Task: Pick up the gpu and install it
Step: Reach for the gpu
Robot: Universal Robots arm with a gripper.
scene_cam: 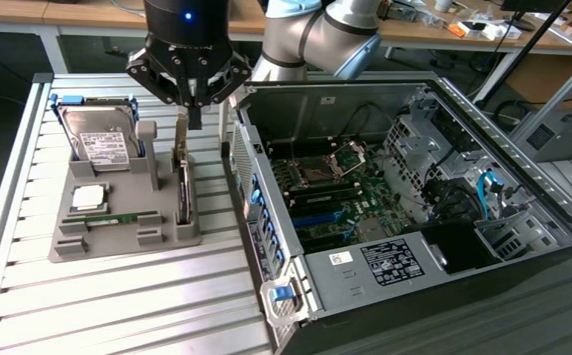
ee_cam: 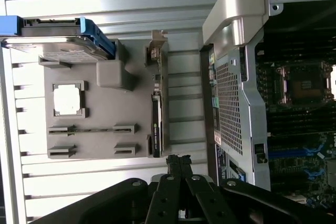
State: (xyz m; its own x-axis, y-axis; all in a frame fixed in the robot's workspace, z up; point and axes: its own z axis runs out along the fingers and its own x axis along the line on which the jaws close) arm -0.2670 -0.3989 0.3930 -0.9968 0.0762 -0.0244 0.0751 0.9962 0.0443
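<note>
The gpu is a thin dark card with a silver bracket at one end. It stands on edge in a slot along the side of the grey parts holder nearest the computer case. In the wrist view the gpu runs lengthwise along the holder's edge, with its bracket at the far end. My gripper hangs well above the card's upper edge. Its fingers are pressed together with nothing between them. It does not touch the card.
The holder also carries an upright hard drive in a blue frame, a square processor chip and a narrow memory stick. An open computer case lies at the exterior view's right with its motherboard exposed. Everything rests on a slatted metal table.
</note>
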